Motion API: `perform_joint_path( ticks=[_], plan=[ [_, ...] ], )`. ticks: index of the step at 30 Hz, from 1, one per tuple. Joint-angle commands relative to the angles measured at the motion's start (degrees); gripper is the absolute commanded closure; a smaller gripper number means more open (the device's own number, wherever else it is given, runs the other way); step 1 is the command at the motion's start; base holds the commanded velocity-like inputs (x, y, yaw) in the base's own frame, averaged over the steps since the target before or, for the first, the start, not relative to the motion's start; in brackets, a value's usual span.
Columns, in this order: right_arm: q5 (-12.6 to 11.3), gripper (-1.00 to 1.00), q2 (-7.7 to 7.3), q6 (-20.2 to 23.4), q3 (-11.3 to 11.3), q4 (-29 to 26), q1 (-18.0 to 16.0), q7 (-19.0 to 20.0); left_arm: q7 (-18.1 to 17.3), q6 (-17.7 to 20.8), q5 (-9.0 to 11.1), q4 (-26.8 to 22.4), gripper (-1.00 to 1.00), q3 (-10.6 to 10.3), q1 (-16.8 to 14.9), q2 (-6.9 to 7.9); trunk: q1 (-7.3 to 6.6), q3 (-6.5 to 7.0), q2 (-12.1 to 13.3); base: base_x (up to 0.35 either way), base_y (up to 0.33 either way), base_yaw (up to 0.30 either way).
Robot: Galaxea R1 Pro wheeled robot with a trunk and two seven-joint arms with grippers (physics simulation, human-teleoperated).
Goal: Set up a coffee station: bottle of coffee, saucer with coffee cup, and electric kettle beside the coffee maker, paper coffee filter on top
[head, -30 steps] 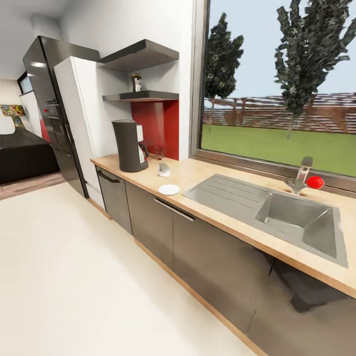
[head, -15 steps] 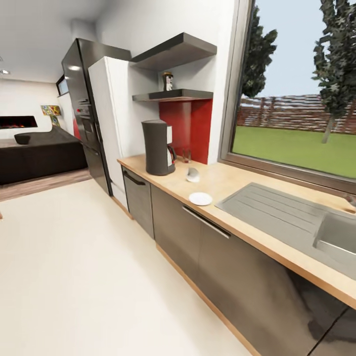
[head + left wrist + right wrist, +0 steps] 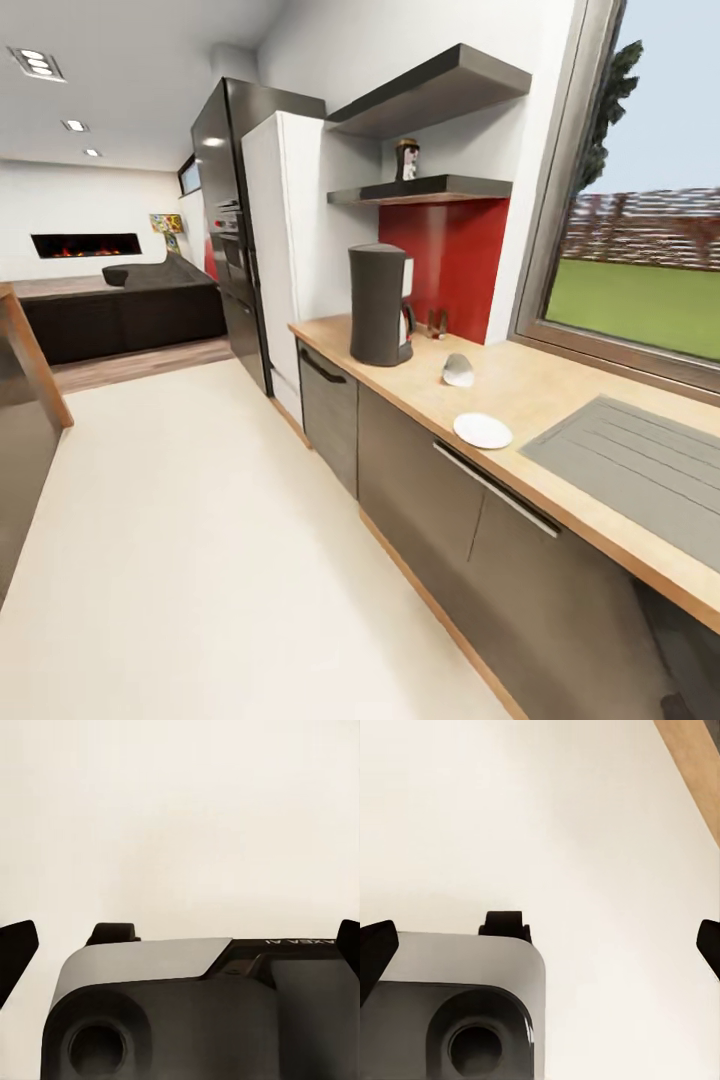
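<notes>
Coffee maker [image 3: 380, 304]: you see it upright on the countertop [image 3: 520, 385], below the shelf [image 3: 420, 189].
Bottle of coffee [image 3: 406, 160]: on that shelf.
Saucer [image 3: 483, 431]: near the counter's front edge.
Left gripper [image 3: 180, 945]: fingers spread wide, empty, over floor [image 3: 180, 817].
Right gripper [image 3: 540, 945]: likewise spread, empty.

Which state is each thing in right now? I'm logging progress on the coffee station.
Coffee maker: upright on the counter, nothing on top.
Saucer: flat on the counter, bare, apart from the coffee maker.
Cup: lying on its side, not on the saucer.
Coffee bottle: upright on the shelf.
Left gripper: open, empty.
Right gripper: open, empty.
</notes>
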Motion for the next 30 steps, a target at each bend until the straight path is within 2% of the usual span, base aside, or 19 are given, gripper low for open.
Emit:
perform_joint_path(
  ticks=[1, 21, 30],
  plan=[
    [0.06, -1.0, -0.04, -0.15, 0.0, 0.07, -0.02, 0.01, 0.0, -0.14, -0.02, 0.0, -1.0, 0.1, -0.02, -0.02, 0.03, -0.05, -0.02, 0.299, 0.145, 0.113],
    [0.06, -1.0, -0.1, -0.06, -0.09, 0.22, -0.02, 0.2, 0.0, -0.14, -0.02, 0.0, -1.0, 0.12, -0.02, -0.02, 0.03, -0.05, -0.02, 0.297, 0.155, 0.016],
    [0.06, -1.0, -0.02, -0.19, -0.09, 0.14, -0.02, 0.05, 0.0, -0.14, -0.02, 0.0, -1.0, 0.1, -0.02, -0.02, 0.03, -0.05, -0.02, 0.292, 0.169, 0.192]
  ],
)
